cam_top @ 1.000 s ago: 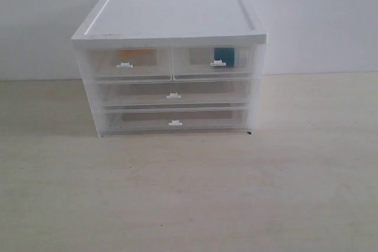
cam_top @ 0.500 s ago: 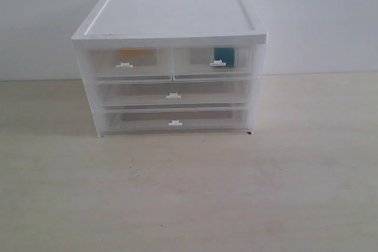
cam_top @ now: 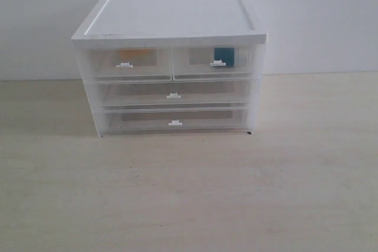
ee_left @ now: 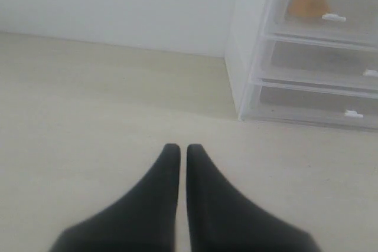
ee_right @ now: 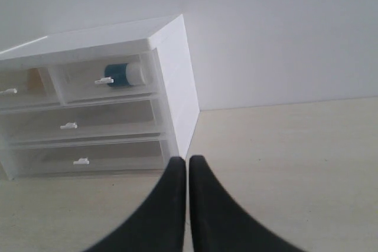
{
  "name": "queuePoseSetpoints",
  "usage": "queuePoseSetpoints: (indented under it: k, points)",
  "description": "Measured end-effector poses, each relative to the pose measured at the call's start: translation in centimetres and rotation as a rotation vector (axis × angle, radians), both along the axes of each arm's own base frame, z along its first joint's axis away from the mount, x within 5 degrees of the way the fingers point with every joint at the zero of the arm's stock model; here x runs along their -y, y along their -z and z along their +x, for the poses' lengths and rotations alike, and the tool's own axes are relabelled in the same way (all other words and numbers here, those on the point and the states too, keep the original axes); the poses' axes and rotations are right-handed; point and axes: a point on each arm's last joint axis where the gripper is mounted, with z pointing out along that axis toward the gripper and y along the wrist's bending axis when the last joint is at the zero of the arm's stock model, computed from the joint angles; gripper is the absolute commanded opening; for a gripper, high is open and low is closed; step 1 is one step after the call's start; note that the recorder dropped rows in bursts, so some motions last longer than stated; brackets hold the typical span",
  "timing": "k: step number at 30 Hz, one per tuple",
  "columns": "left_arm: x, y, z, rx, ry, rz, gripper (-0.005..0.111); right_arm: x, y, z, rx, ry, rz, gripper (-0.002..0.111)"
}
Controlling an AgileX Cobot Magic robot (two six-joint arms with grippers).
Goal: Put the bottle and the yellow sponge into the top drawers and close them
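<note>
The white-topped cabinet (cam_top: 171, 19) stands at the back of the table with all its drawers pushed in. Through the clear front of the top left drawer (cam_top: 127, 63) I make out the yellow sponge (cam_top: 131, 54) (ee_left: 307, 1). The top right drawer (cam_top: 214, 61) holds the teal bottle (cam_top: 224, 56) (ee_right: 121, 74) with its white cap. Neither arm shows in the exterior view. My left gripper (ee_left: 178, 149) is shut and empty over bare table, off the cabinet's left front corner. My right gripper (ee_right: 188, 161) is shut and empty near the cabinet's right front corner.
Two full-width drawers (cam_top: 173, 94) (cam_top: 175, 122) sit closed below the top pair. A pale wooden tabletop (cam_top: 189, 193) stretches in front of the cabinet, and a plain white wall (cam_top: 319, 16) rises behind it.
</note>
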Motion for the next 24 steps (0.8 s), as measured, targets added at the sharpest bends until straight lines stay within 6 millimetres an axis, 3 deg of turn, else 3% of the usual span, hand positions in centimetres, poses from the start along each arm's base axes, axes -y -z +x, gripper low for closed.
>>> queuePoseSetpoints:
  k: [18,24]
  points:
    - [0.00,0.00,0.00,0.000,0.000,0.000,0.004,0.02,0.04,0.01,0.008,0.002,-0.054,0.000]
    - [0.00,0.00,0.00,0.000,0.000,0.000,0.004,-0.03,0.75,-0.05,-0.065,-0.007,-0.080,0.000]
